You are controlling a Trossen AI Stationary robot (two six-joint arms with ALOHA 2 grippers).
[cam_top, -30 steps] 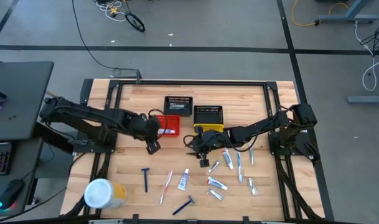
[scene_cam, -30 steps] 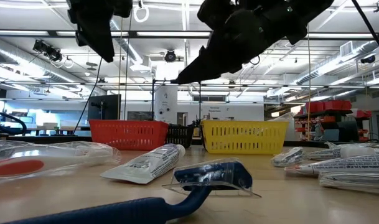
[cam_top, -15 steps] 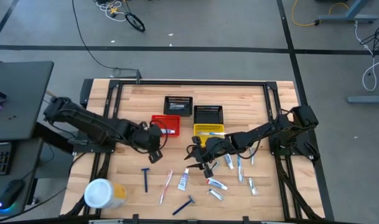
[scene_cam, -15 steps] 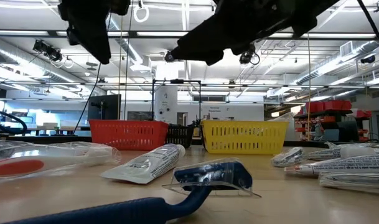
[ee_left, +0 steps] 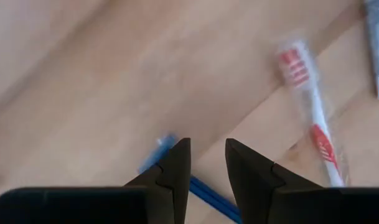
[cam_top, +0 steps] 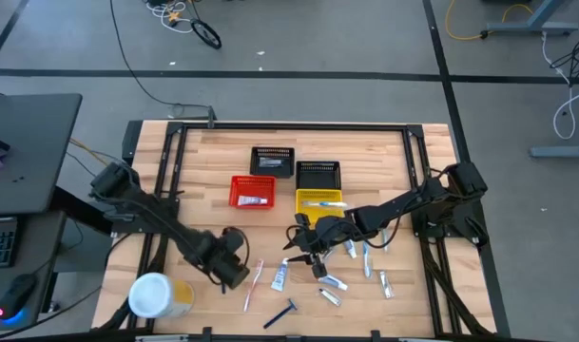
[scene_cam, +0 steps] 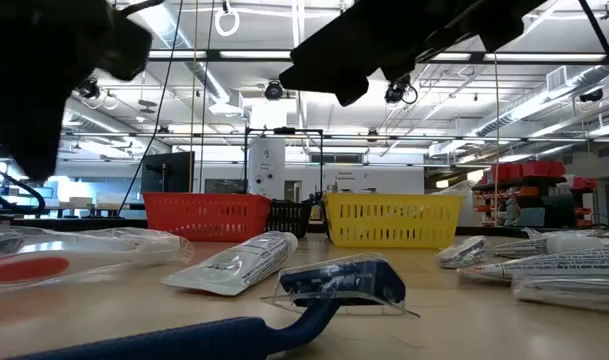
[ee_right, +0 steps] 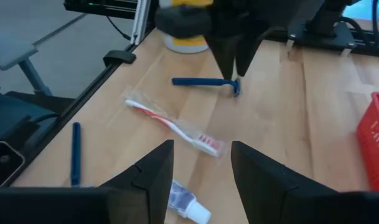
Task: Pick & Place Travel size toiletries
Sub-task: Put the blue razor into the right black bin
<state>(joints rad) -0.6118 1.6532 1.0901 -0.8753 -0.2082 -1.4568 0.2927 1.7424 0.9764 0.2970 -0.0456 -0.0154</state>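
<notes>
While the left gripper (ee_left: pixel 205 163) hangs slightly parted and empty over the blue razor (ee_left: pixel 166 154) beside the canister (cam_top: pixel 156 294), an off-centre close may skate the handle away. The right gripper (ee_right: pixel 201 163), spread and empty, hovers farther from the canister above a white tube (ee_right: pixel 184 203); both arms converging risks contact.

clear: table (cam_top: pixel 203 152) far-left | blocked: baskets (cam_top: pixel 284 180), toiletries (cam_top: pixel 351 261) centre-right

Red basket (cam_top: pixel 252 191), yellow basket (cam_top: pixel 319 200), two black baskets (cam_top: pixel 272 160), white-and-yellow canister (cam_top: pixel 156 295)
</notes>
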